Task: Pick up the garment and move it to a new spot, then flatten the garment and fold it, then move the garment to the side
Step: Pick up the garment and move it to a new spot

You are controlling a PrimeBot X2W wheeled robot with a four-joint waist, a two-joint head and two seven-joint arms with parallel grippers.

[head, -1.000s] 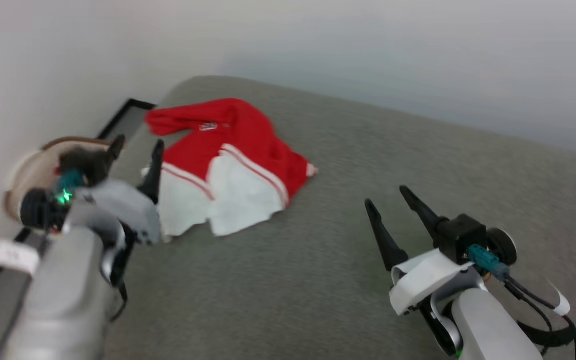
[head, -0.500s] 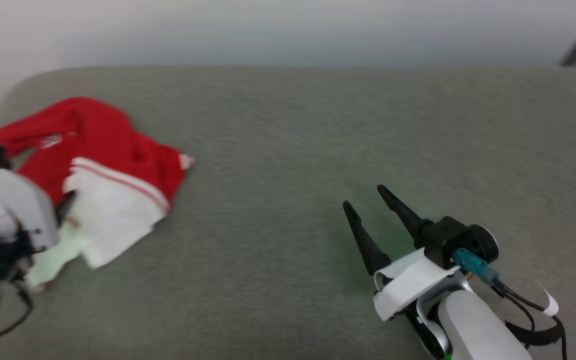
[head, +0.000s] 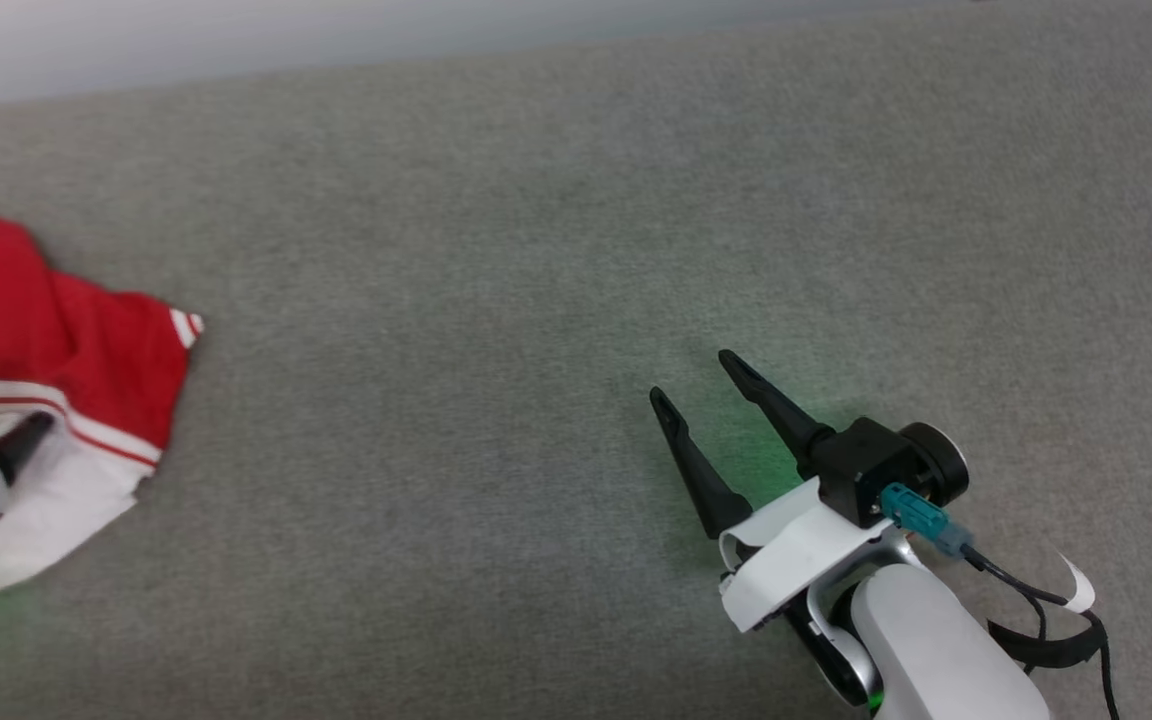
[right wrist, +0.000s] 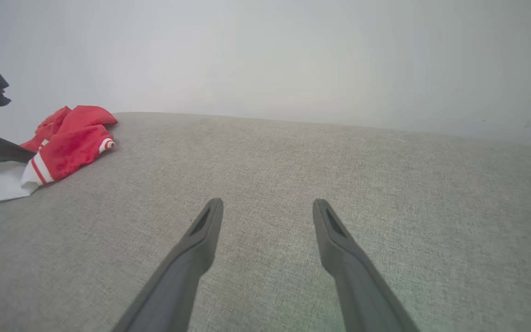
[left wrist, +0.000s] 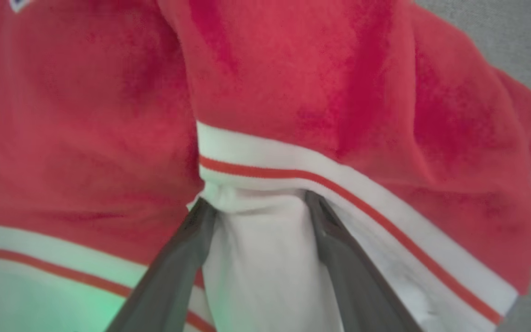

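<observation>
The garment (head: 56, 370) is lying crumpled at the grey cushion's (head: 556, 250) left edge, the left gripper (left wrist: 256, 203) straddling a white fold, while the right gripper (head: 701, 378) is hovering spread wide and empty, well apart.

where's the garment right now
The garment lies crumpled at the far left of the head view on the grey surface, with the left gripper around a fold of its white panel, well away from the right gripper.

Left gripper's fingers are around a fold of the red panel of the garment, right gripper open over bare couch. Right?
Not quite: the left wrist view shows the left gripper straddling a fold of the garment's white panel, not red. The right gripper is open over bare cushion.
</observation>
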